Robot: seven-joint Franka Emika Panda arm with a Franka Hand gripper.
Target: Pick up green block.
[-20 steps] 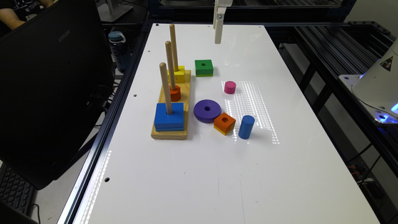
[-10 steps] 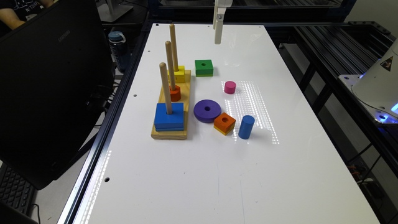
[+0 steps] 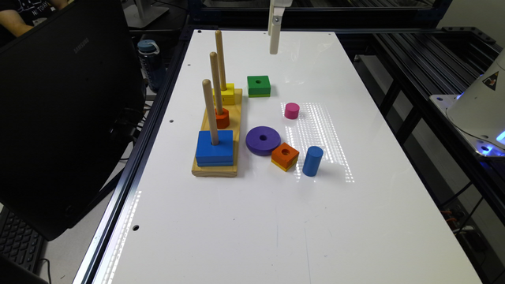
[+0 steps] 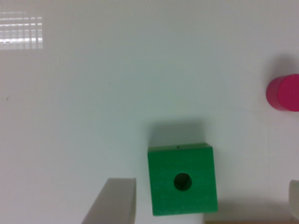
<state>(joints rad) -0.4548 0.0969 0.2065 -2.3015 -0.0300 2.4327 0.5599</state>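
Green square block with a round hole (image 3: pixel 259 85) sits untouched on white worktop (image 3: pixel 276 221) | end effector (image 4: pixel 205 205) open wide, empty, high above it | still to do: lower, grab, lift

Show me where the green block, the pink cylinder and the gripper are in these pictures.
green block (image 3: pixel 259 85): exterior view, on its top face beside the hole.
pink cylinder (image 3: pixel 292 110): exterior view, on its round top.
gripper (image 4: pixel 205 205): wrist view, midway between the two fingertips, over the block's corner.
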